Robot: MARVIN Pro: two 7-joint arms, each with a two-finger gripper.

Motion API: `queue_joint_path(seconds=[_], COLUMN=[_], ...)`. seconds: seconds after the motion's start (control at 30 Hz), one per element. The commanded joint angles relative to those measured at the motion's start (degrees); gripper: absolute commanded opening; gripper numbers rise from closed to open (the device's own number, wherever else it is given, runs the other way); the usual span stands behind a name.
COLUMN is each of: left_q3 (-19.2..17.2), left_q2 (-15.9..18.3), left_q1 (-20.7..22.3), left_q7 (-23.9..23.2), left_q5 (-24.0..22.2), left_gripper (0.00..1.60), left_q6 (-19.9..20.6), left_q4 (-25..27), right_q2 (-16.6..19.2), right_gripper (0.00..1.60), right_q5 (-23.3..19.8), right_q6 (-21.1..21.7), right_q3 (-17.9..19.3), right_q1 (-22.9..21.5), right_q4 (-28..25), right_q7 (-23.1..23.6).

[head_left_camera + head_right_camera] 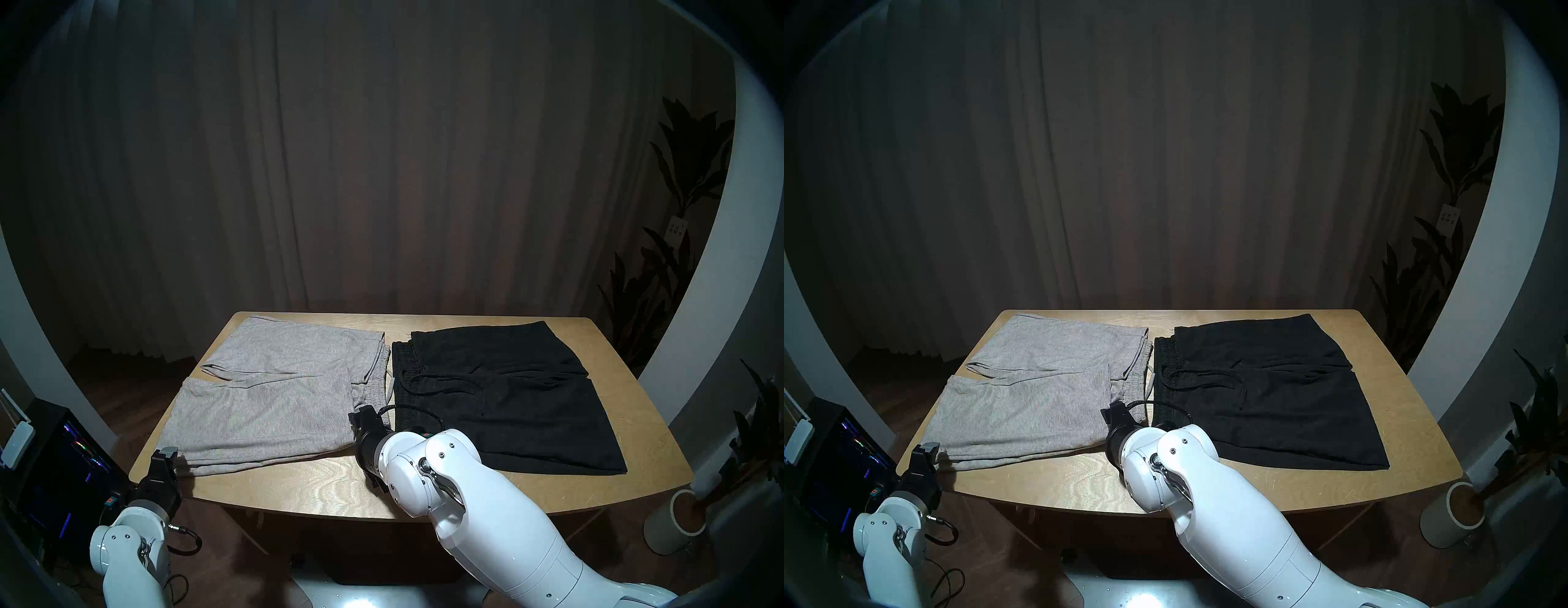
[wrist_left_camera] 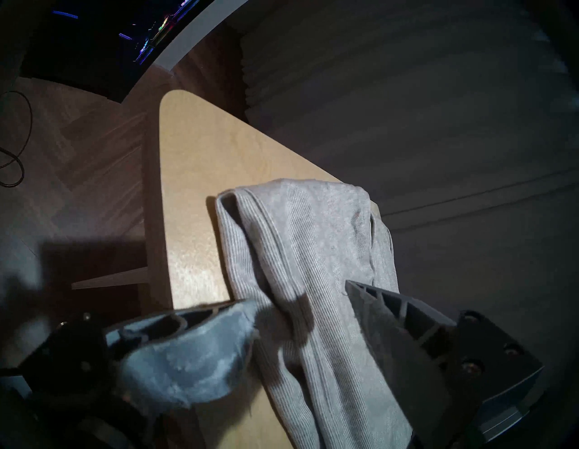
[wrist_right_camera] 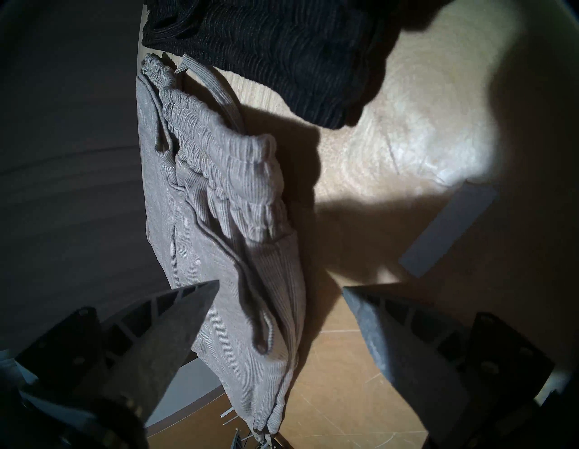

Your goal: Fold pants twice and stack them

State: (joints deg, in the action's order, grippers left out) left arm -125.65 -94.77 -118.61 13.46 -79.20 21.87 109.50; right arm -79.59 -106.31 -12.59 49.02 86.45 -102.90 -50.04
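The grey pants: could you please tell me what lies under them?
Under the grey pants only the wooden table shows around them; whatever lies beneath the fabric is covered.

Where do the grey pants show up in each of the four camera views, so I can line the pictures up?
Head stereo left: grey pants on the table's left half.
Head stereo right: the same spot, slightly further left.
Left wrist: leg ends run up the middle, between the left hand's fingers.
Right wrist: gathered waistband end, centre-left.
Shared landmark: the pale wooden table, visible in every view.
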Motion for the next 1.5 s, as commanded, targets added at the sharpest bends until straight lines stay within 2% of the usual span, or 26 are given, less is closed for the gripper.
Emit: queue_joint_path(seconds=[0.0,0.27,0.6,1.1,1.47], left_q3=[3.9,4.5,4.5,2.6,2.5], left_q2=[-0.4,0.4,0.3,-0.2,-0.9], left_q1=[0.7,1.8,2.7,0.3,1.3], left_q7=[1.3,10.6,18.9,23.2,25.1], left_q5=[-0.1,-0.2,-0.8,-0.8,-1.3], left_gripper=[1.60,1.60,1.60,1.60,1.60], left_q6=[2.5,4.3,4.9,5.4,6.1], left_q4=[0.9,4.6,6.3,8.9,9.9], right_q2=[0.6,0.6,0.6,0.0,0.0], right_gripper=[1.60,1.60,1.60,1.60,1.60], right_q5=[-0.2,-0.5,-1.0,-2.0,-1.8], right_q6=[0.0,-0.5,-0.6,-0.1,-0.4], right_q3=[0.2,0.3,0.4,-0.2,-0.7], right_q1=[0.3,-0.3,-1.1,-2.3,-2.5], right_q4=[0.0,-0.3,0.2,2.2,2.3], right_q7=[-0.6,-1.5,-1.8,-2.2,-2.2])
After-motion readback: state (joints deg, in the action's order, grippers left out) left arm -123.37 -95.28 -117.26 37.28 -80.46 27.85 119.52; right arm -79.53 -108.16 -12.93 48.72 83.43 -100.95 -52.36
